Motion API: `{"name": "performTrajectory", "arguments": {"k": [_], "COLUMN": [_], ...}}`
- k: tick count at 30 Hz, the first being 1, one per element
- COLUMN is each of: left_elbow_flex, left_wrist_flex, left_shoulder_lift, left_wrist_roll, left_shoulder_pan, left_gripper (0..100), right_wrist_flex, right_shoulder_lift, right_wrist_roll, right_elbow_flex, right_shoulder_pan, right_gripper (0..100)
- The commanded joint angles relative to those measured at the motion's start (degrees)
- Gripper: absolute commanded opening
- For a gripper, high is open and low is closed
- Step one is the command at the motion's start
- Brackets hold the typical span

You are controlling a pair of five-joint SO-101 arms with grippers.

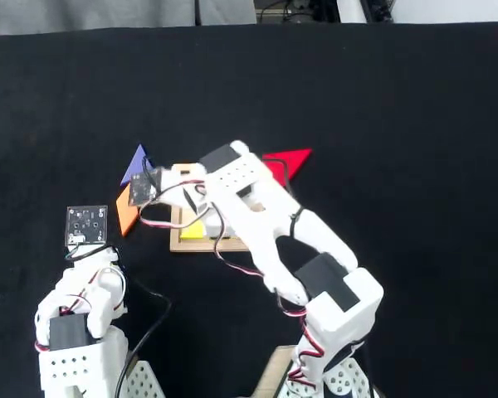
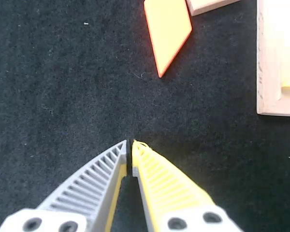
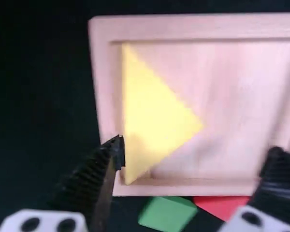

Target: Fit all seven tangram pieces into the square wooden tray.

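Left hand (image 2: 132, 147): both fingers pressed together at the tips, nothing between them. It sits low over bare black worktop (image 2: 63, 87), at the near left of the high view.

Ahead of it lies the orange piece (image 2: 168, 29), a slanted four-sided shape, flat on the cloth. It is outside the tray (image 2: 267, 72) and a clear gap away from the tray's side wall. A pale wooden corner (image 2: 210, 5) touches its far end; cannot tell whether this is a loose piece or something else.

Right hand (image 3: 195, 147): fingers spread wide, holding nothing, hanging over the tray's inside. One dark fingertip (image 3: 115, 145) is at the rim, close to a corner of the yellow triangle (image 3: 150, 130). The other finger is over the opposite side.

The yellow triangle lies flat inside the tray, its long edge against one inner wall and its point aimed at the tray's middle. The remaining tray floor in the right wrist view is bare wood.

Outside the rim nearest the right hand are a green piece (image 3: 166, 212) and a red triangle (image 3: 220, 205), side by side on the cloth.

High view: the blue triangle (image 1: 137, 164) lies on the cloth beyond the orange piece, off the tray's far left corner. The red triangle is at the far right corner, partly behind the arm.
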Motion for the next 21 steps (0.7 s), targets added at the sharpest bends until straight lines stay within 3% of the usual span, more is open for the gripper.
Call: {"name": "performTrajectory", "arguments": {"k": [1,2,3,6,11,21], "left_elbow_flex": [1.1,1.1,1.1,1.1,1.1,1.1], "left_wrist_flex": [0.4,0.4,0.4,0.4,0.4,0.4], "left_shoulder_lift": [-0.2,-0.2,-0.2,-0.2,-0.2,-0.2], "left_wrist_roll": [-0.4,-0.4,-0.4,-0.4,-0.4,-0.4], "left_shoulder_pan": [0.1,0.1,0.1,0.1,0.1,0.1], "left_gripper": [3,3,3,3,3,3], "right_wrist_flex": [-1.3,-3.2,-4.8,-8.6,-9.9,-9.4], "right_shoulder_lift": [-1.8,-0.9,0.2,4.9,11.5,12.9], "right_wrist_roll": [-4.3,-6.4,-8.6,-13.1,-11.5,-11.6], "right_elbow_flex": [-9.3,-10.2,-11.0,-11.7,-14.5,-15.3], "right_shoulder_pan": [3.3,3.4,3.6,4.0,5.2,8.0], "right_gripper": [11.0,1.7,1.1,10.4,0.8,1.1]}}
